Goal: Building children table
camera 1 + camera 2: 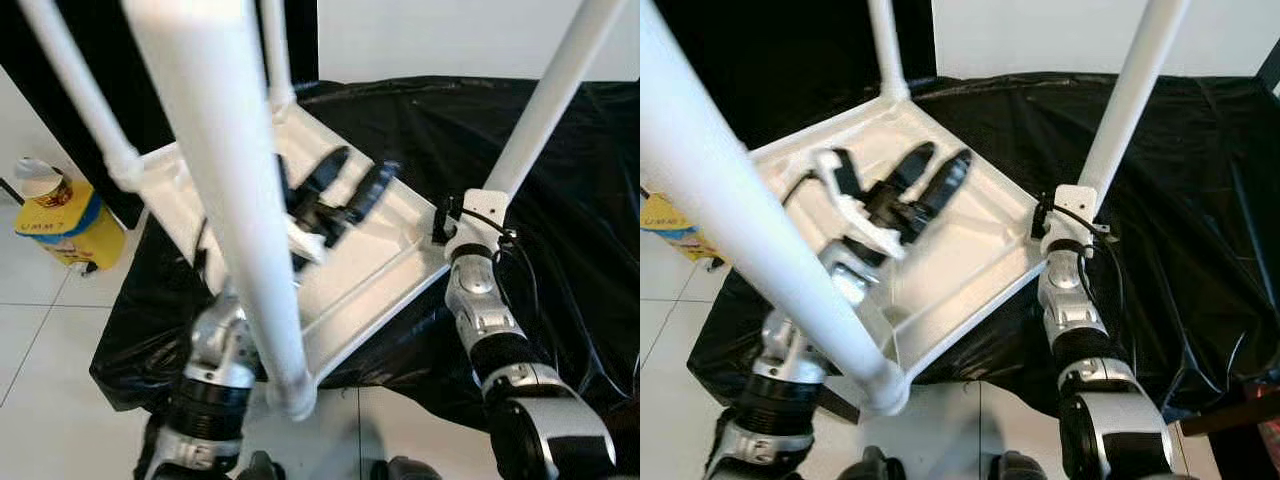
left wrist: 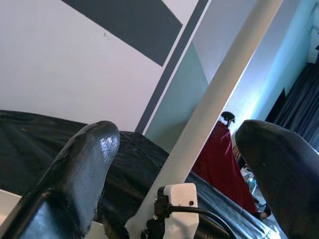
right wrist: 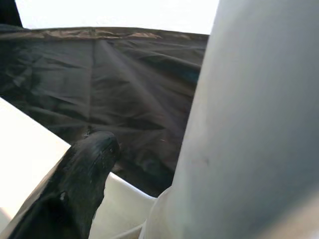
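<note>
- Left eye view: upturned white children's table lay on the black-draped bench, legs pointing up. Left gripper hovered over its underside, jaws released, empty.
- Right eye view: right gripper at the 3 o'clock corner leg.
- Right wrist view: that leg's long axis ran upright against one finger; whether the jaws were clenched, cannot tell.

The children's table and its legs are white, the cloth beneath black, the pincer fingers black, a tub yellow and blue.
</note>
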`<state>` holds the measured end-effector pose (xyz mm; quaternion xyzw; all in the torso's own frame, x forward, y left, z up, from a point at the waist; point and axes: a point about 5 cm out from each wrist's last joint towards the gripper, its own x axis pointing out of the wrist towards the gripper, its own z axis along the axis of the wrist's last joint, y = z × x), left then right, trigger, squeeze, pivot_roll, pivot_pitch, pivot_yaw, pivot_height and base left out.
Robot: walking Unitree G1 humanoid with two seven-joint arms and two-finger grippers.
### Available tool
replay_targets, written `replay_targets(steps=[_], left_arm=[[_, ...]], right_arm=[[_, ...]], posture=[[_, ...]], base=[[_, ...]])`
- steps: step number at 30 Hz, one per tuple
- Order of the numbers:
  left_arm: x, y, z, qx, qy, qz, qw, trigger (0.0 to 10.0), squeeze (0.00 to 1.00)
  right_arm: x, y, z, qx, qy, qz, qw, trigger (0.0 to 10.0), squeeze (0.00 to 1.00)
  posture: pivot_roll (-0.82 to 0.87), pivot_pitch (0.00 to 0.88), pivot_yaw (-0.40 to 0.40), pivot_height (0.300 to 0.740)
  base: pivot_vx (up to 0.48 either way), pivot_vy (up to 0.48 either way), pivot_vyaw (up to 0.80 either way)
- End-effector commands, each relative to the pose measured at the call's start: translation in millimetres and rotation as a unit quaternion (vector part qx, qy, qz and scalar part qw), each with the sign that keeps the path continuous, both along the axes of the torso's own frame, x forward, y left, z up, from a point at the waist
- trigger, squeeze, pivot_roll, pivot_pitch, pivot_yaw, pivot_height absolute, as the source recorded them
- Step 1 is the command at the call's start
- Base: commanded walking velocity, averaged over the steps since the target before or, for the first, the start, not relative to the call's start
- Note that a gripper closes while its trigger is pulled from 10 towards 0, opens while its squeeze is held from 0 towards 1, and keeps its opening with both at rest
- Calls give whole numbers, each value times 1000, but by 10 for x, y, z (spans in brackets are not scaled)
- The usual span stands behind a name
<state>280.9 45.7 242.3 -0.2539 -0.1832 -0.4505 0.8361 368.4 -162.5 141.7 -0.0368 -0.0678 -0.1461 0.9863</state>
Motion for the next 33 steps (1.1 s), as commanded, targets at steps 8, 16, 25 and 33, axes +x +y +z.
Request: replay_targets(steps=[8, 16, 25, 33], left_arm=[[27, -116, 2, 29, -3, 10, 1000, 10000, 0], [111, 307, -143, 157, -43, 45, 986, 10000, 0], [158, 627, -329, 285, -69, 31, 955, 10000, 0], [169, 862, -490, 392, -80, -4, 917, 10000, 0]], right_arm=[[42, -237, 2, -11, 7, -52, 999, 10000, 0], [-172, -307, -112, -10, -25, -10, 1000, 10000, 0], [-419, -128, -63, -17, -68, 95, 993, 10000, 0], [-725, -99, 0, -19, -68, 162, 984, 10000, 0]], posture=[[89, 143, 40, 740], [84, 156, 45, 740], [78, 158, 38, 740], [60, 158, 45, 740]], base=[[0, 0, 0], [0, 0, 0], [0, 0, 0], [0, 0, 0]])
